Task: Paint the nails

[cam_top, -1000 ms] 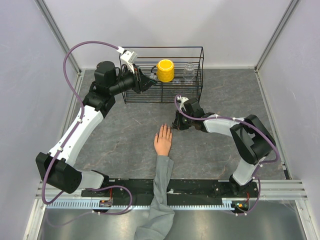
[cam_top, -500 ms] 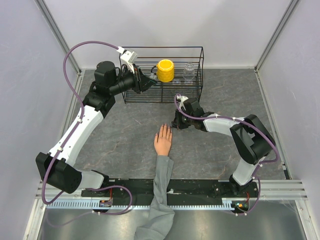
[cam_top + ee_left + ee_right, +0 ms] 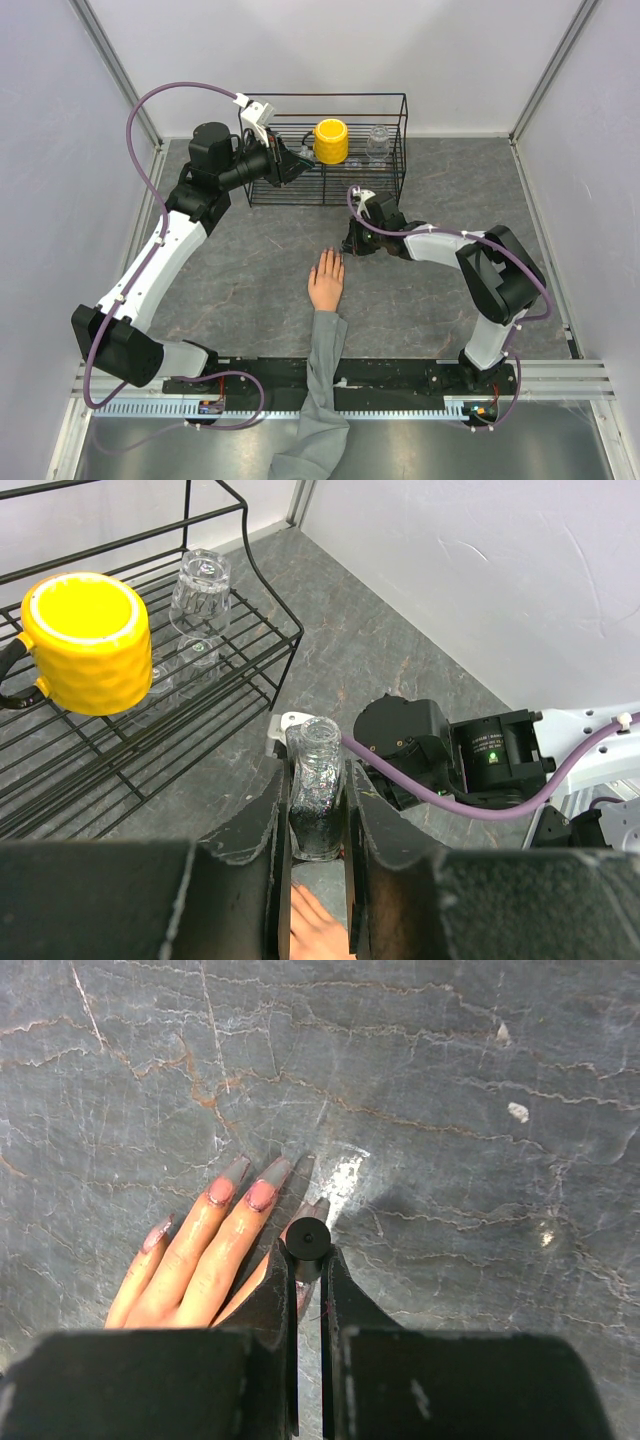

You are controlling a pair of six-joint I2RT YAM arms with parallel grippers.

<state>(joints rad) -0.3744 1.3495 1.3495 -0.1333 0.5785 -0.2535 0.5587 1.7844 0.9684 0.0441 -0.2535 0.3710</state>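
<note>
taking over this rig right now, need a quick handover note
Left end effector: shut on the open glass bottle, held up beside the wire rack.
Right end effector: shut on the black brush cap, over the mannequin hand fingertips.
Done: three nails show pink.
Left: the nail under the brush and any others; coverage is hard to judge.

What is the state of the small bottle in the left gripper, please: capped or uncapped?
Uncapped: the small bottle in the left gripper shows a bare, open neck.
</note>
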